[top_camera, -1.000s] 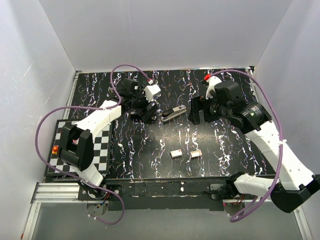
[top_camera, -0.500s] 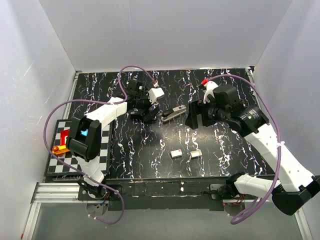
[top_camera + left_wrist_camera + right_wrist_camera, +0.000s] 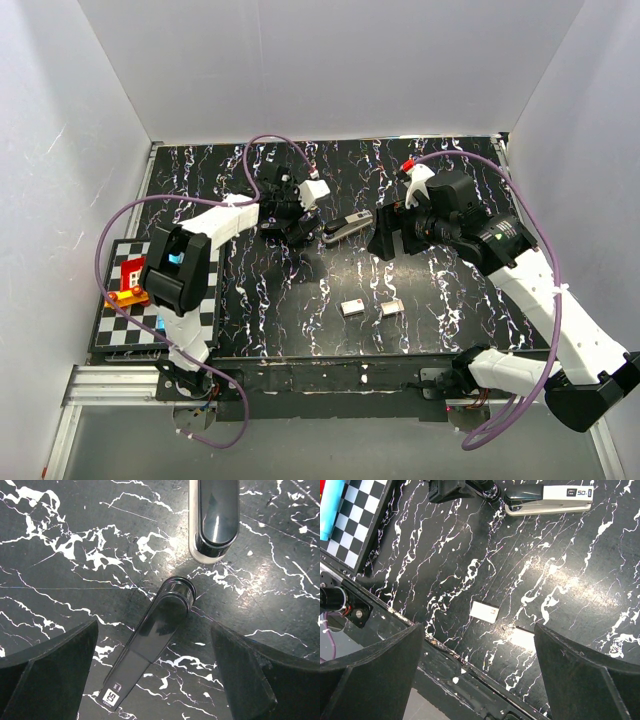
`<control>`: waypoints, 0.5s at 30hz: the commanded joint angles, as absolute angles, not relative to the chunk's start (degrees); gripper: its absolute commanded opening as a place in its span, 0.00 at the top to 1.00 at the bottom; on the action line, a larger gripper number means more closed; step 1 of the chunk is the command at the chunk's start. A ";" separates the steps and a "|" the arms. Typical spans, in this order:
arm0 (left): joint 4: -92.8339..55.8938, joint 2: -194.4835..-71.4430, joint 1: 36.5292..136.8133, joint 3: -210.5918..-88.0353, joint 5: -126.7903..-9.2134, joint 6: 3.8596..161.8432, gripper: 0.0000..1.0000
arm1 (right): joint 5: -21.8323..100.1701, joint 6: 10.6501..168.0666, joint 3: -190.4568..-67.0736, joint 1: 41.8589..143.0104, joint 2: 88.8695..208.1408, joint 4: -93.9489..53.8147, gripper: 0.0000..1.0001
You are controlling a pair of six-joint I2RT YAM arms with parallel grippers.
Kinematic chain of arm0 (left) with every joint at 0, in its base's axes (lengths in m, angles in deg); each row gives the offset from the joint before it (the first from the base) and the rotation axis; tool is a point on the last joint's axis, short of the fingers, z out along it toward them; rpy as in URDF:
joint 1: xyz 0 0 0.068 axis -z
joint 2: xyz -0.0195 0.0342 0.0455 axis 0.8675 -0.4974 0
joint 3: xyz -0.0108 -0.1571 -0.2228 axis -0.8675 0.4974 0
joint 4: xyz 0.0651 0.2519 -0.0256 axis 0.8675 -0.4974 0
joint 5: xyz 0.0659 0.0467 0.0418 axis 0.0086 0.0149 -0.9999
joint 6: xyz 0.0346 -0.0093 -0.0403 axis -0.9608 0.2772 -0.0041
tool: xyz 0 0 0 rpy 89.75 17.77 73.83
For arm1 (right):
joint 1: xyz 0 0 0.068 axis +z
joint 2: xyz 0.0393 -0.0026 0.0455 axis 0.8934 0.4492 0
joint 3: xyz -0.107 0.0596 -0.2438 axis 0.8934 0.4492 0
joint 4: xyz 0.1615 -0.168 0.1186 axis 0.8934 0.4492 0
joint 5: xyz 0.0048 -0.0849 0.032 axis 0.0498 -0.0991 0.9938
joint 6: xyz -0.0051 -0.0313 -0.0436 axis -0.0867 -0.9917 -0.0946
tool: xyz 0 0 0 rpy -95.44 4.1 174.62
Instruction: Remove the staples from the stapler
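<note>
The stapler [image 3: 347, 228], slim, with a dark top and a silvery base, lies closed on the black marble table [image 3: 330, 280]. My left gripper [image 3: 303, 228] is open right at its left end. In the left wrist view the stapler's rounded end [image 3: 215, 525] lies just beyond my open left gripper [image 3: 155, 680]. A dark glossy slim piece [image 3: 155, 635] with a "50" label lies between the fingers, untouched. My right gripper [image 3: 383, 235] is open and empty, just right of the stapler. From above it [image 3: 480, 675] sees the stapler [image 3: 547, 500].
Two small silvery blocks [image 3: 352, 307] [image 3: 391, 307] lie near the front of the table; they also show in the right wrist view [image 3: 485, 611] [image 3: 525, 639]. A checkered mat [image 3: 115, 310] with a red and yellow toy [image 3: 128, 280] lies at the left. White walls surround the table.
My left gripper has moved lower, beside the stapler's left end. My right gripper has shifted left toward its right end. The stapler has not moved.
</note>
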State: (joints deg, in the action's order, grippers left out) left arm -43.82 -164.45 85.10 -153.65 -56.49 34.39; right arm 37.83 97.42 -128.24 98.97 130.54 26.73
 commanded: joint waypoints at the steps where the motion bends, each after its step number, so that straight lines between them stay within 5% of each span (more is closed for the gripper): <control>1: -41.85 -164.87 84.96 -155.02 -57.89 33.74 0.06 | 39.00 97.66 -127.93 99.25 129.48 24.16 0.02; 15: -42.02 -167.07 84.96 -156.86 -59.74 35.32 0.27 | 38.65 97.57 -128.19 99.26 129.56 24.16 0.02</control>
